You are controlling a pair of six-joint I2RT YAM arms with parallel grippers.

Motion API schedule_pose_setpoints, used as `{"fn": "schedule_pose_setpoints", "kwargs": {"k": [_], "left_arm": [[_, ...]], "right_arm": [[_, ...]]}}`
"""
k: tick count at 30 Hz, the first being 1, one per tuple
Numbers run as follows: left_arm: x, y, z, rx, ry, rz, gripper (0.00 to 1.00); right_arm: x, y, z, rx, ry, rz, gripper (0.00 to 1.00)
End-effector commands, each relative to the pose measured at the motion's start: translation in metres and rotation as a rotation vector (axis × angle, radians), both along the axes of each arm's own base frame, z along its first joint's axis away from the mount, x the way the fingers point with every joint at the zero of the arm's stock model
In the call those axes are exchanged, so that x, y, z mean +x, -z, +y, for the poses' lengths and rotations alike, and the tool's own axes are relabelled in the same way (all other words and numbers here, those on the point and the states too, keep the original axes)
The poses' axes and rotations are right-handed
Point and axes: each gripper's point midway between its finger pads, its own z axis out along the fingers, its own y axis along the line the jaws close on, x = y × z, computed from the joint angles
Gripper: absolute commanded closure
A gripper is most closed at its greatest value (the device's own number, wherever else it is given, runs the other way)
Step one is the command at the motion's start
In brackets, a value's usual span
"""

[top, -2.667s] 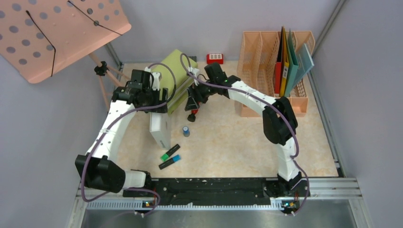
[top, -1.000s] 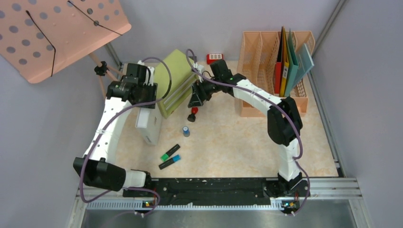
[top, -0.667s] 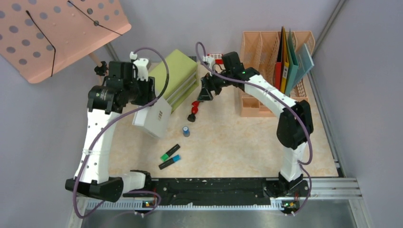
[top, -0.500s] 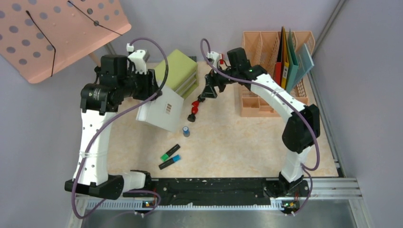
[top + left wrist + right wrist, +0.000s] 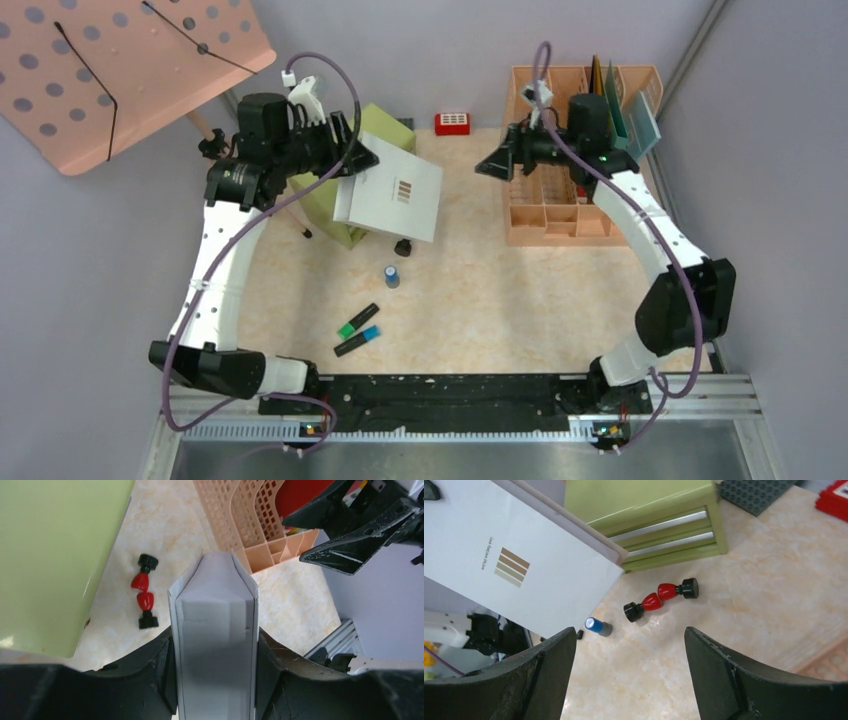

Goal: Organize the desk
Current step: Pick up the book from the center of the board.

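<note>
1. A peach lattice file organiser (image 5: 560,205) stands at the far right of the table (image 5: 500,300). Its tall rear slots hold upright folders (image 5: 612,120) in red, yellow and teal.
2. A green drawer cabinet (image 5: 649,510) sits at the far left of the table, its drawers closed.
3. The white box (image 5: 390,190) carries a small logo of brown stripes with a line of print beside it. The print is too small to read.
4. The left jaws clamp the white box by its broad faces. They hold it tilted in the air over the cabinet's front edge.
5. The right jaws stand wide apart with nothing between them, raised just beside the organiser's left wall.
6. The beige marbled table fills the space between the grey walls and the front rail.
7. Lying loose on it are a red-and-black dumbbell-shaped piece (image 5: 660,599), a small blue-capped cylinder (image 5: 598,626), a green highlighter (image 5: 358,322) and a blue highlighter (image 5: 357,342).
</note>
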Motion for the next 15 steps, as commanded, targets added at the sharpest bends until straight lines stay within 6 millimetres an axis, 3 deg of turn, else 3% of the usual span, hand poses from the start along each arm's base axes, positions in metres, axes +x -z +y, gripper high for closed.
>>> {"fn": "schedule_pose_setpoints", "kwargs": {"k": [1, 7, 11, 15], "left_arm": [[0.031, -0.061, -0.016, -0.178, -0.021, -0.223, 1.0], [0.054, -0.111, -0.015, -0.308, -0.102, -0.34, 1.0], [0.064, -0.127, -0.017, -0.417, -0.113, -0.333, 1.0], [0.075, -0.144, -0.005, -0.587, -0.118, -0.305, 1.0]], "right_arm": [[-0.008, -0.044, -0.019, 0.239, 0.024, 0.03, 0.21], [-0.027, -0.069, -0.017, 0.408, 0.015, 0.031, 0.21], [-0.038, -0.08, -0.021, 0.602, 0.045, 0.066, 0.2], [-0.038, -0.085, -0.025, 0.773, 0.066, 0.147, 0.19]]}}
